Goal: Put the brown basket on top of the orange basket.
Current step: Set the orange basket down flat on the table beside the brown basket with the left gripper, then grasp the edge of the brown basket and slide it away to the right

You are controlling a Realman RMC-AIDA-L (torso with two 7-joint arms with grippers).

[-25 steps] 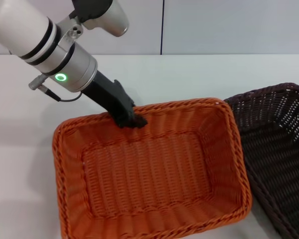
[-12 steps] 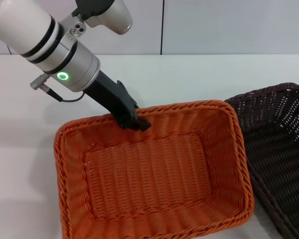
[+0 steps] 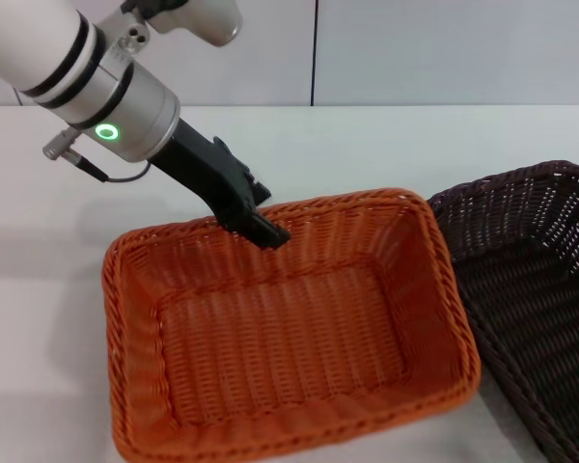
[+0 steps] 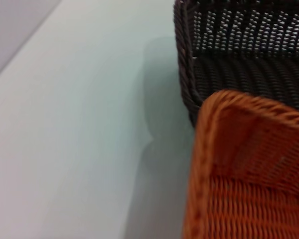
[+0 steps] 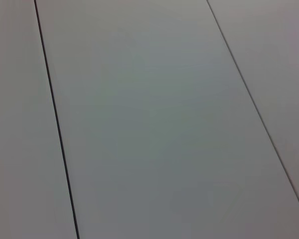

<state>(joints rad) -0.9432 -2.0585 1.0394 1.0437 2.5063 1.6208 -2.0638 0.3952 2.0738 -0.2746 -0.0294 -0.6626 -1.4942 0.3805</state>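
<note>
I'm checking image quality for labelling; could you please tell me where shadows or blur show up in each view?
Head view: sharp, with soft shadows on the table left of the orange basket. Left wrist view: the orange basket's near rim is blurred, and a shadow lies on the table beside both baskets. Right wrist view: only flat, evenly lit panels.

Left arm reaching forward and down, left pincer (image 3: pixel 256 224) partly open, tilted

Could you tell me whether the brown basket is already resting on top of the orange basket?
No, the brown basket sits beside the orange basket on the table.
</note>
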